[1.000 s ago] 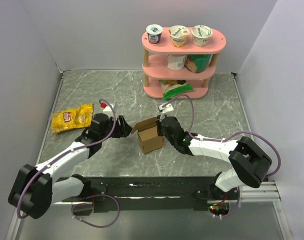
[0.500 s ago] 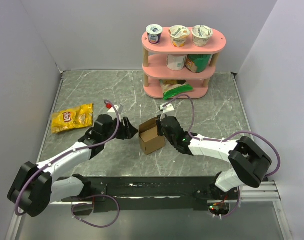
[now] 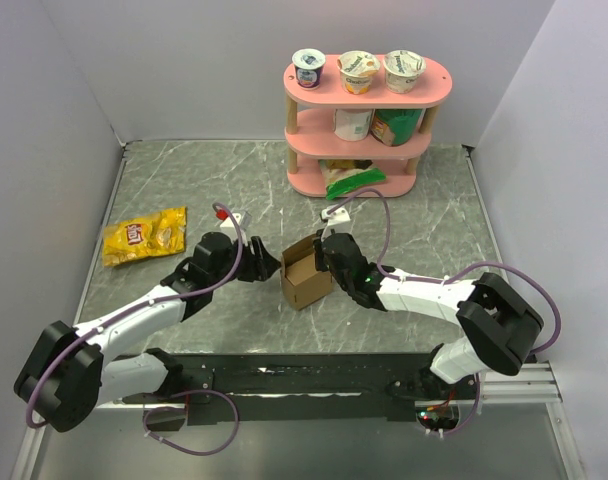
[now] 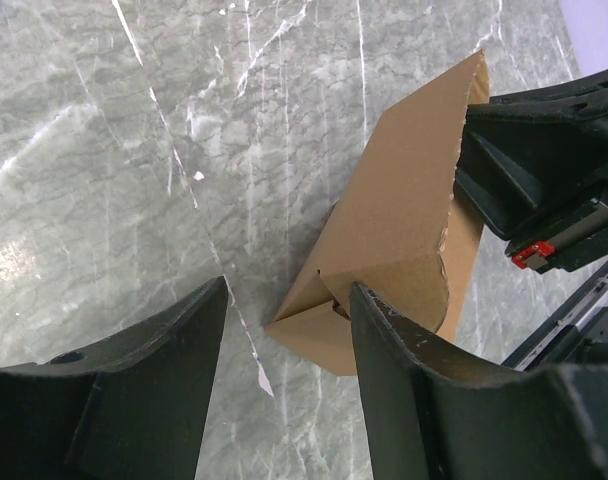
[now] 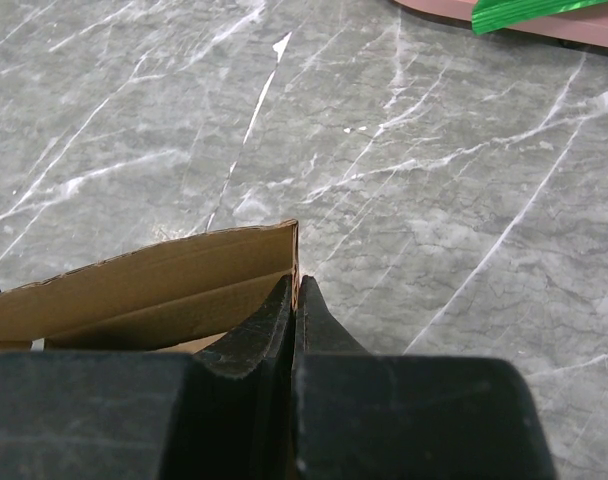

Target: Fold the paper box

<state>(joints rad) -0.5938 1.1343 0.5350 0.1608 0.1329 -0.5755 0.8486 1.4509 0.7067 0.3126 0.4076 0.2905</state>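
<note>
Right gripper: jaws pressed tight together, pinching the right end of the raised far-left flap of the paper box. In the wrist view the cardboard edge goes in btw the two fingers. Left gripper: jaws spread, nothing in them, sitting just beside the box's left side. In its wrist view the box's low corner lies just ahead of the gap. Can't tell if the right-hand finger touches the cardboard.

Box sits approx mid-table btw the two grippers, bottom down, open side up. Footprint looks roughly square, so no clear long axis. It's turned a bit off the table edges, w/ a low corner pointing toward the left gripper. One flap stands raised along the far-left side, leaning outward.

Surface: grey-green marble-look table w/ white veins, plain pale walls on three sides. Yellow snack bag lies flat at left, well apart from the box. Pink three-tier shelf stands at the far edge, right of centre. It has three yogurt cups on top, containers on the mid tier, and a green bag poking out of the bottom tier.
</note>
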